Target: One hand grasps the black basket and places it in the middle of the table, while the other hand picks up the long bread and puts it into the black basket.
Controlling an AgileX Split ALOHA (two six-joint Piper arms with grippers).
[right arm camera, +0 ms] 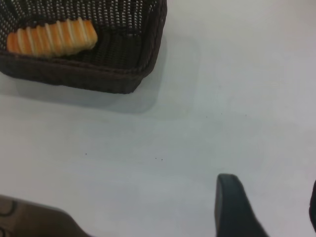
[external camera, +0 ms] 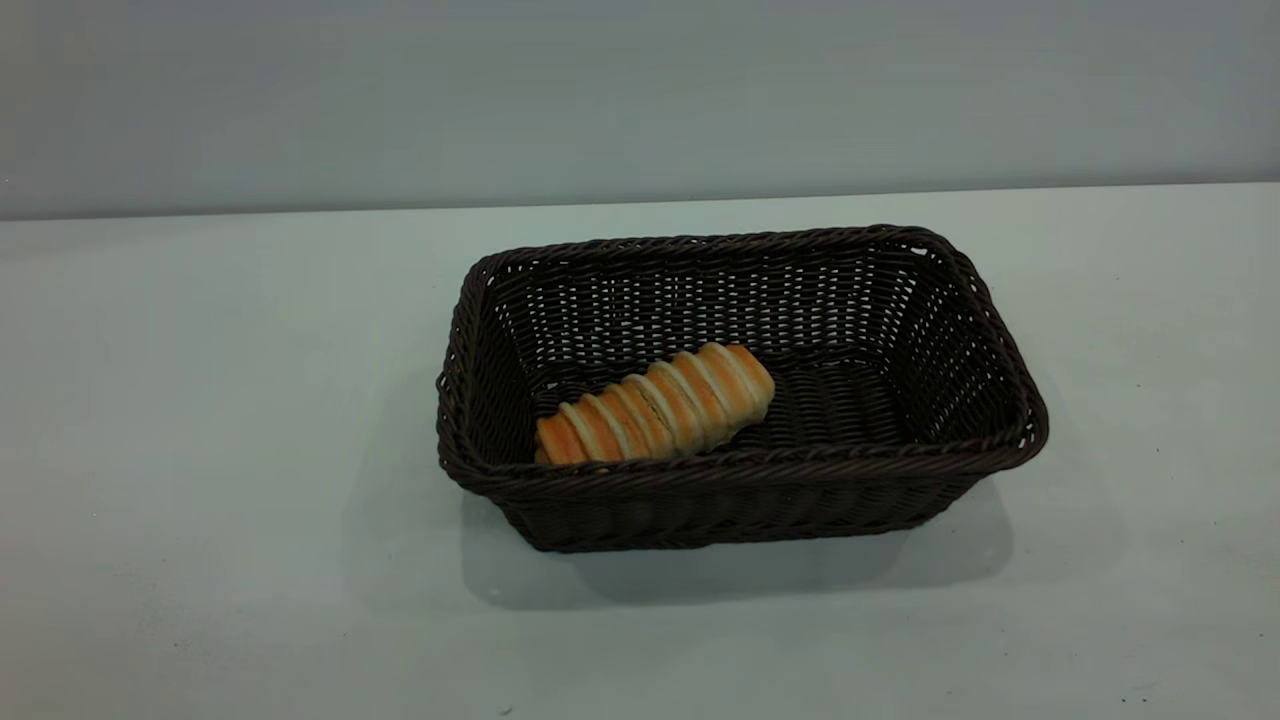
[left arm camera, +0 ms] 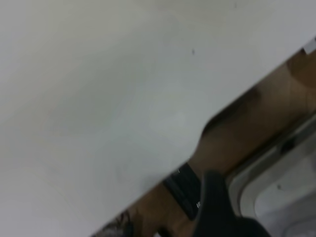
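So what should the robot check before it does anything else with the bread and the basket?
1. Long bread inside the black basket: ok, it lies on the basket floor toward one end.
2. Basket resting flat on the table: ok.
3. Basket near the table's middle: ok in the exterior view.
4. Both arms clear of the basket: ok, neither shows in the exterior view.
5. Right tool empty: ok, its fingers are apart over bare table.
6. Left tool open or shut: open.
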